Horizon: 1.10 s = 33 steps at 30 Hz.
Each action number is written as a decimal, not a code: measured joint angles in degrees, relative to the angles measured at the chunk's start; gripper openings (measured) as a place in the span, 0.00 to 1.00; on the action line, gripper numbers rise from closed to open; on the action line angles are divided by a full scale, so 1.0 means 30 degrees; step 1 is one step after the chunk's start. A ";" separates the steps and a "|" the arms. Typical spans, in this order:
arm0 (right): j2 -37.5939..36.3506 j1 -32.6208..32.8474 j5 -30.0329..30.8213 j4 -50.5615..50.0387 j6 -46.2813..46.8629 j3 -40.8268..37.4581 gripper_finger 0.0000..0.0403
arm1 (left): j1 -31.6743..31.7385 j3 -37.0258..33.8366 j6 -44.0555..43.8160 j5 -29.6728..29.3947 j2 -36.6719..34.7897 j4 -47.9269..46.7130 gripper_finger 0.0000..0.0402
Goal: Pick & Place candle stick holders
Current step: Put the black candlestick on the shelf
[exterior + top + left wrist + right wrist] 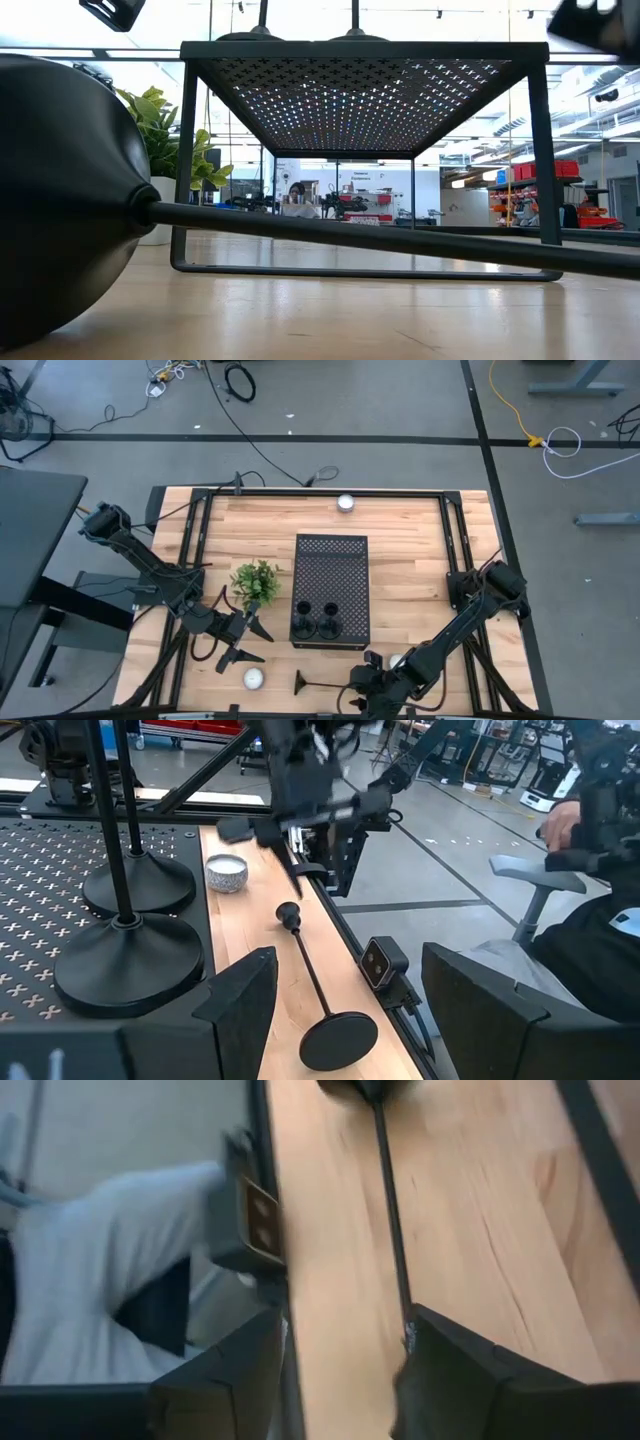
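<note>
On the wooden counter stands a black perforated box with two upright candle stick holders on its near end (a small plant sits just beside it). A third holder lies flat near the front edge, its stem below the parted fingers of the right hand. The left hand hangs wide open and empty beside the box.

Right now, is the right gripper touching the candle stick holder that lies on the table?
No. In the right wrist view the lying holder's stem runs down beside one finger of the right gripper, but the gripper is still above it.
</note>
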 joint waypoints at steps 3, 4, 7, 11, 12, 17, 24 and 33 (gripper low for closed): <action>0.0618 -0.0284 -0.0697 -0.0117 0.0368 0.0000 0.50 | 0.0000 0.0000 0.0004 0.0007 0.0000 -0.0002 0.62; 0.0794 -0.0361 -0.0911 -0.0127 0.0368 0.0000 0.49 | 0.0000 0.0000 0.0007 0.0007 0.0000 0.0001 0.62; 0.1223 -0.0673 -0.1379 -0.0167 0.0368 0.0000 0.48 | 0.0000 0.0000 0.0003 0.0007 0.0000 0.0000 0.62; 0.1395 -0.0945 -0.1780 -0.0578 0.0358 0.0000 0.47 | 0.0000 0.0000 0.0000 0.0007 0.0000 0.0000 0.62; 0.1395 -0.0994 -0.1773 -0.0631 0.0361 0.0000 0.46 | 0.0000 0.0000 0.0004 0.0007 0.0000 -0.0005 0.62; 0.1432 -0.1050 -0.1680 -0.0992 0.0254 0.0000 0.46 | 0.0000 0.0000 0.0000 0.0007 0.0000 -0.0010 0.62; 0.2043 -0.1050 -0.2323 -0.1514 0.0652 0.0000 0.46 | 0.0000 0.0000 0.0000 0.0007 0.0000 -0.0013 0.62; 0.2539 -0.1059 -0.3119 -0.1659 0.1003 0.0036 0.46 | 0.0002 0.0000 0.0000 0.0014 0.0000 -0.0023 0.62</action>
